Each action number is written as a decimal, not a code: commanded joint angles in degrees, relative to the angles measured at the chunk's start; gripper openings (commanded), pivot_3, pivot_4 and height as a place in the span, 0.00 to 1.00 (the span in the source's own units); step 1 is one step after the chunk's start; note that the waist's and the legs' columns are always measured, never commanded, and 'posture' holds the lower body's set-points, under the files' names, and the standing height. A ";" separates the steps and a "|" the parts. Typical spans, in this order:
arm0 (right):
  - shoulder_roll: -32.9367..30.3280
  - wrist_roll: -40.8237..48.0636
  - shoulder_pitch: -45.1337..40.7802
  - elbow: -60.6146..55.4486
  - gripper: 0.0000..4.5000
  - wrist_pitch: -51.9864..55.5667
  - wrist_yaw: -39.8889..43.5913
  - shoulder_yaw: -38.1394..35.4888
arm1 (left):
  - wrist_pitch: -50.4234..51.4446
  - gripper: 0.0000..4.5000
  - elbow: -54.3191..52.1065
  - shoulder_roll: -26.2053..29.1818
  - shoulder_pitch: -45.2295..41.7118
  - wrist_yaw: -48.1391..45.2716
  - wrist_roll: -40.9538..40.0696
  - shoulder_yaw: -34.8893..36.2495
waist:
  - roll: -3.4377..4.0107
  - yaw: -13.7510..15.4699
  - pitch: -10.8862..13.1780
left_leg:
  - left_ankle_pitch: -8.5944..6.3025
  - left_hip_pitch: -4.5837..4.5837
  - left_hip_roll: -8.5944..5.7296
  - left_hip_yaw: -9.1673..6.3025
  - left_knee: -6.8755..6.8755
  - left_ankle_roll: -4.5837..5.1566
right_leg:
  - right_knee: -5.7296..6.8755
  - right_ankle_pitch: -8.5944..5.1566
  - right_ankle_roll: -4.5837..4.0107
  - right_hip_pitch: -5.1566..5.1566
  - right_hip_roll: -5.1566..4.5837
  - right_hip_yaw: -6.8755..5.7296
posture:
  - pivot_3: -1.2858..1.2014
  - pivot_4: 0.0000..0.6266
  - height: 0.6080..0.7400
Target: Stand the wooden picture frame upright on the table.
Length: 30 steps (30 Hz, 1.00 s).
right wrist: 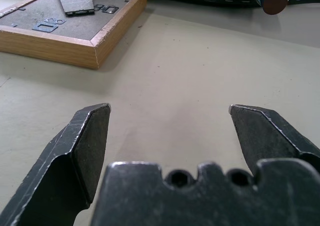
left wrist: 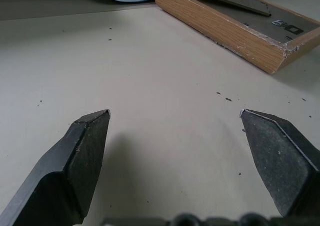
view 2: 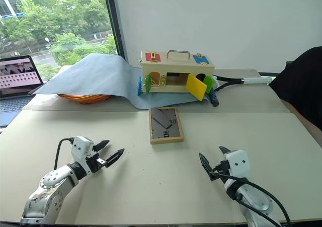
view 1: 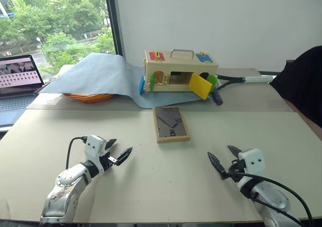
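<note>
The wooden picture frame (view 1: 171, 124) lies flat on the table (view 1: 151, 186), its dark grey back and folded stand facing up. Its light-wood edge also appears in the left wrist view (left wrist: 230, 33) and the right wrist view (right wrist: 65, 45). My left gripper (view 1: 117, 152) hovers open near the front left, short of the frame and to its left. Open as well, my right gripper (view 1: 225, 157) sits at the front right, short of the frame and to its right. Neither holds anything.
Behind the frame stands a wooden box (view 1: 178, 71) with coloured doors and a handle, on a blue-grey cloth (view 1: 100, 73) that covers an orange basket (view 1: 90, 97). A racket (view 1: 241, 80) lies right of it. A laptop (view 1: 17, 81) is far left; a person's dark sleeve (view 1: 302, 83) at right.
</note>
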 commanded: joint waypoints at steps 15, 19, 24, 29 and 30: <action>-11.68 -1.93 -37.73 27.57 0.15 10.72 11.84 7.25 | 14.95 0.13 10.31 -0.54 -24.85 3.34 1.30 -9.73 | 0.02 0.13 0.00 | -0.12 -0.29 -0.08 -0.19 0.35 0.13 | 0.01 0.21 -0.23 0.00 0.00 -0.14 | 0.52 0.24 0.45; -9.18 -5.76 -45.74 38.90 0.00 8.42 14.98 12.73 | 13.52 0.00 14.47 -3.52 -27.25 5.24 5.94 -13.91 | 0.02 0.06 -0.01 | -0.12 -0.29 -0.10 -0.23 0.31 0.14 | 0.00 0.23 -0.25 0.00 0.00 -0.17 | 0.52 0.24 0.45; -3.98 -8.15 -50.95 48.77 0.00 3.13 17.01 15.86 | 11.52 0.00 18.79 -7.64 -29.51 5.51 8.27 -16.31 | 0.03 0.18 -0.01 | -0.12 -0.29 -0.11 -0.26 0.28 0.14 | 0.01 0.23 -0.26 0.01 0.00 -0.20 | 0.52 0.24 0.45; -0.29 -7.41 -50.09 47.95 0.00 2.37 21.49 17.70 | 11.31 0.00 18.80 -8.30 -30.04 3.39 8.44 -16.66 | 0.04 0.24 -0.01 | -0.12 -0.30 -0.15 -0.31 0.31 0.13 | 0.01 0.23 -0.24 0.06 -0.04 -0.24 | 0.52 0.24 0.45; -0.22 -6.97 -49.23 46.15 0.00 3.18 22.58 17.99 | 12.19 0.00 17.83 -7.75 -29.49 2.64 8.12 -16.56 | 0.05 0.21 -0.02 | -0.12 -0.30 -0.15 -0.31 0.31 0.13 | 0.01 0.24 -0.24 0.06 -0.03 -0.25 | 0.52 0.24 0.45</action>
